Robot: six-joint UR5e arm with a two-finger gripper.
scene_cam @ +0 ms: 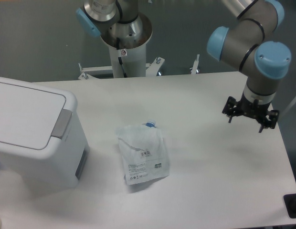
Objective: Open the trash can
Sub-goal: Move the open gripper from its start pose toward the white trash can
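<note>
The trash can (67, 162) is a large white boxy bin at the left edge of the table. Its flat white lid (24, 112) lies down and closed, and the grey push tab (62, 123) sits on the lid's right edge. My gripper (249, 119) hangs over the right side of the table, far from the trash can. Its black fingers (229, 114) are spread apart with nothing between them.
A white crinkled pouch (142, 155) with a printed label and a blue cap lies on the table between the bin and my gripper. The arm's base column (124, 52) stands behind the far edge. A dark object (293, 205) sits at the right front corner.
</note>
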